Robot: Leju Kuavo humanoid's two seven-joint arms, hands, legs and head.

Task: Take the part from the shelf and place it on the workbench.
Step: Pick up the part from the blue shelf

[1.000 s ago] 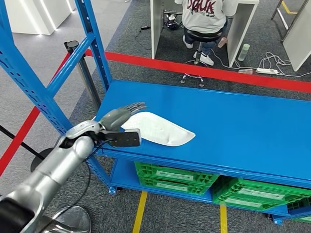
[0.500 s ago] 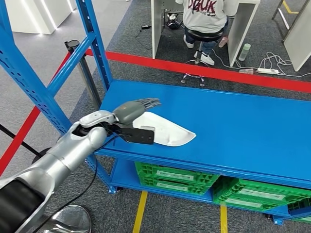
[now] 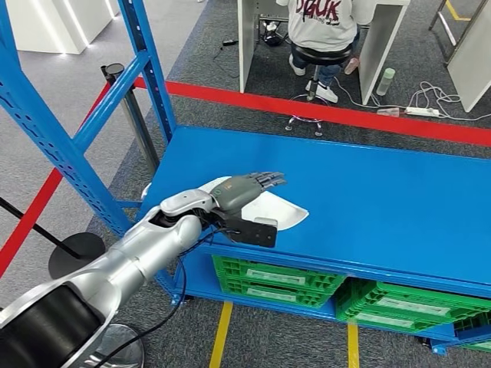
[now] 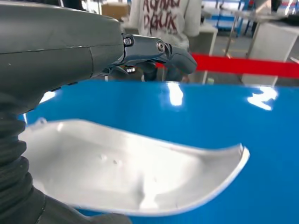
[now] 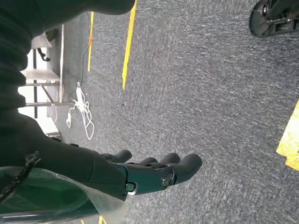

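Landmark: the blue shelf point(image 3: 370, 199), a flat glossy deck in a blue frame, was the reference for every place below.
Post: a blue upright point(image 3: 145, 65) stood at the shelf's far left corner.
Left hand: the left hand point(image 3: 246, 192) hovered over the shelf's front left part, just above the part, fingers point(image 3: 269, 181) stretched out flat and apart, holding nothing; the wrist view showed it the same way, fingers point(image 4: 155, 49) straight above the deck.
Part: the part point(image 3: 284, 215), a thin white curved shell, lay on the shelf near its front left edge, hollow side up, one end tapering to a point toward the shelf's middle; in the wrist view the part point(image 4: 123, 170) showed a raised rim and a smooth dished inside.
Handling: it looked light, stiff and slick, probably thin plastic, and likely to slide on the glossy deck if pushed from the side.
Grip: the raised long rim near the wide end seemed the best hold, pinched across the wall rather than pressed flat.
Crates: green crates point(image 3: 278, 280) sat on the level beneath the shelf.
Right hand: the right hand point(image 5: 148, 172) hung over grey carpet away from the shelf, fingers loosely apart, holding nothing.
Person: a person point(image 3: 321, 31) sat on a stool beyond the shelf, past a red barrier belt point(image 3: 347, 115).
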